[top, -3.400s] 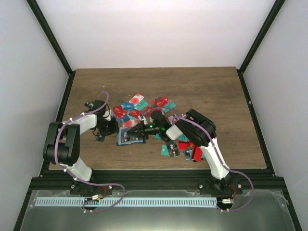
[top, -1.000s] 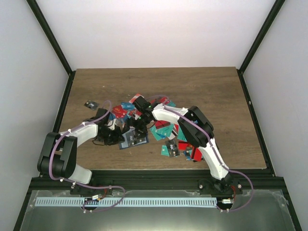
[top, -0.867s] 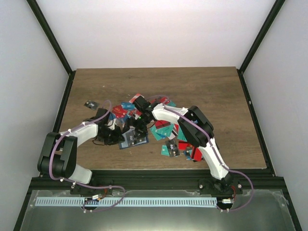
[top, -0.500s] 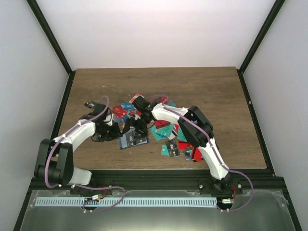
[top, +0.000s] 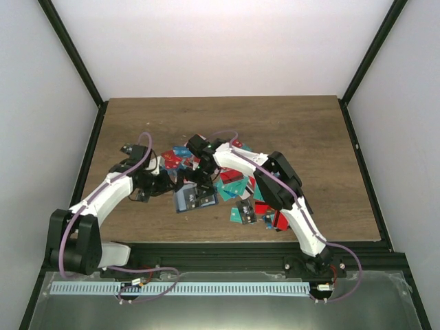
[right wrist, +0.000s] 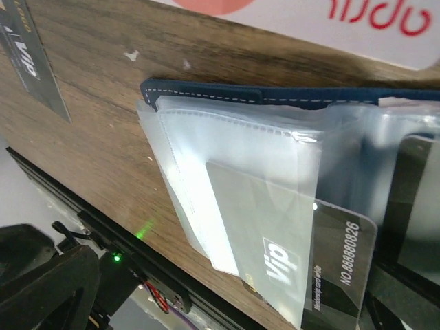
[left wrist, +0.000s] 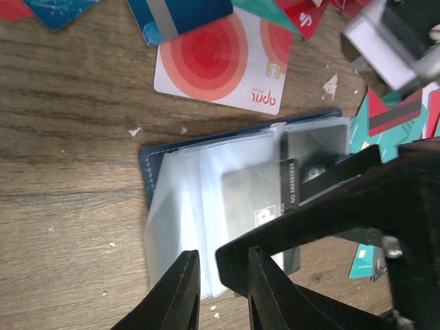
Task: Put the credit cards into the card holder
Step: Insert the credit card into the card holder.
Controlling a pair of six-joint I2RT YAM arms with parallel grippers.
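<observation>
Wooden table [top: 295, 124]: one card holder [left wrist: 180, 199], one VIP card [left wrist: 265, 196] half-sleeved.

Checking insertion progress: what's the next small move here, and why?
Probably slide the black VIP card deeper into the clear sleeve of the card holder: only part of it sits under the plastic, and its numbered end sticks out past the sleeve's edge.

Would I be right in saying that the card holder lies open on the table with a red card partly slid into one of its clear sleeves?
Not quite: the card is black, printed VIP, not red. The right wrist view shows it partly inside a clear sleeve of the open card holder on the table.
</observation>
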